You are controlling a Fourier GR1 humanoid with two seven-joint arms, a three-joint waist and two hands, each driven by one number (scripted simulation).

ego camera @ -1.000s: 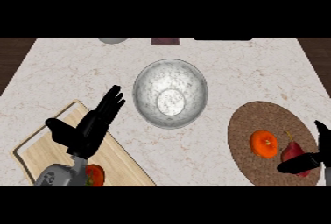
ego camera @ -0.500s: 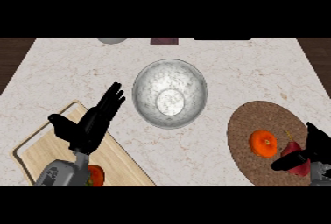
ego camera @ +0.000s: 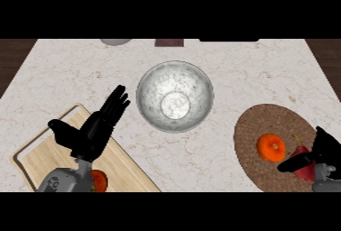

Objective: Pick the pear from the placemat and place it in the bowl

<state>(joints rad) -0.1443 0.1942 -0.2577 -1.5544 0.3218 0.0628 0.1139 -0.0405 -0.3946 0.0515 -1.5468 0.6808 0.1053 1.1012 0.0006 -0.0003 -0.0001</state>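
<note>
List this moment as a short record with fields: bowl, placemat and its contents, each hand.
bowl: metal bowl at counter centre, nothing in it
placemat: round brown placemat right of the bowl
on placemat: orange fruit; dark red item partly hidden by the right hand
right hand: right hand at the red item, grasp unclear
left hand: left hand open, fingers straight, over the cutting board

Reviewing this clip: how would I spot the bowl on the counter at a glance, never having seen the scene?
Start from the marble counter and look at its middle. The bowl sits there alone, between the wooden cutting board and the brown round placemat. It is the only shiny metal item.
</note>
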